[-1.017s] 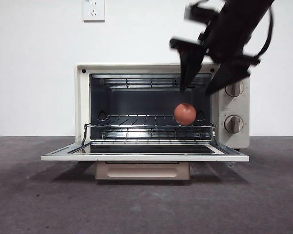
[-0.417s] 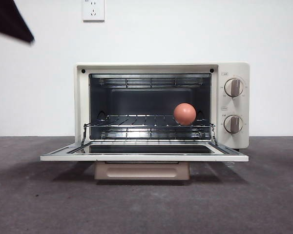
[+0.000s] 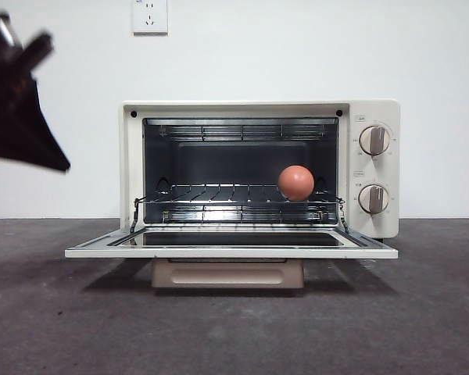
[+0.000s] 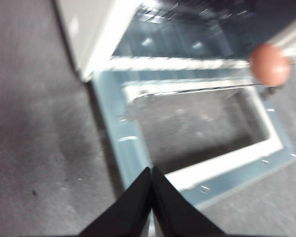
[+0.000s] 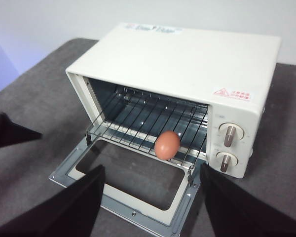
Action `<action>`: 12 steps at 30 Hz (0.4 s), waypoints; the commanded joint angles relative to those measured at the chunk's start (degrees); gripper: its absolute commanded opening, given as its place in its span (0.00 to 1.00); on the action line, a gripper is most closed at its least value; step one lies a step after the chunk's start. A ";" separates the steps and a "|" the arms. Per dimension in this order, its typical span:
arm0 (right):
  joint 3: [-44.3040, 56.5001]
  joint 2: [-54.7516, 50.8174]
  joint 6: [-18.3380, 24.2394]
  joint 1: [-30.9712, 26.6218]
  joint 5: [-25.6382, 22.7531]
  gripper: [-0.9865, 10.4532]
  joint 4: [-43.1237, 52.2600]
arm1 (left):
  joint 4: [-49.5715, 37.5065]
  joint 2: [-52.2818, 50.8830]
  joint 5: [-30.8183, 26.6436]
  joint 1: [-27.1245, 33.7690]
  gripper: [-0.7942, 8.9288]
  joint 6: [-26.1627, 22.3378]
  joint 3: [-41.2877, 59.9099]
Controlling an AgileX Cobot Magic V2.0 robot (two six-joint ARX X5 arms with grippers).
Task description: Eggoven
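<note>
Left tool (image 3: pixel 19 101), closed, lower at the oven's (image 3: pixel 258 109) left; right tool (image 5: pixel 150 205) open; reddish-brown egg (image 3: pixel 296 183) on rack.

The dark grey table (image 3: pixel 55 328) bears only the cream toaster oven (image 3: pixel 369 168).

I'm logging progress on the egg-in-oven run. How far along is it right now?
Done: the egg sits on the wire rack inside the oven, and the right gripper hangs open, clear above the front. In hand: the left gripper, jaws shut, hovers off to the left of the lowered door. Left: the door is not yet closed; that looks like the likely next step.
</note>
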State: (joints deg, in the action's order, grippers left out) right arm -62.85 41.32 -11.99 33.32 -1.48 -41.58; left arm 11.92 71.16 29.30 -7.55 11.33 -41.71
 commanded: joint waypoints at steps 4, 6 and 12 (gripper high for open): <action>-0.92 -1.11 0.44 0.42 -0.07 0.36 0.26 | -5.81 10.21 2.69 0.79 0.09 0.09 -0.13; -0.92 -1.11 0.44 0.42 -0.07 0.36 0.20 | -7.23 12.72 2.73 0.76 0.09 0.11 -0.13; -0.92 -0.98 0.39 0.42 -0.07 0.36 0.13 | -10.99 19.32 4.39 0.68 0.09 0.31 -0.13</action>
State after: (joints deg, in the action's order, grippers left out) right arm -62.85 39.97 -11.99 33.32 -1.50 -41.78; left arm 1.74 89.36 33.19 -6.76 11.53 -41.69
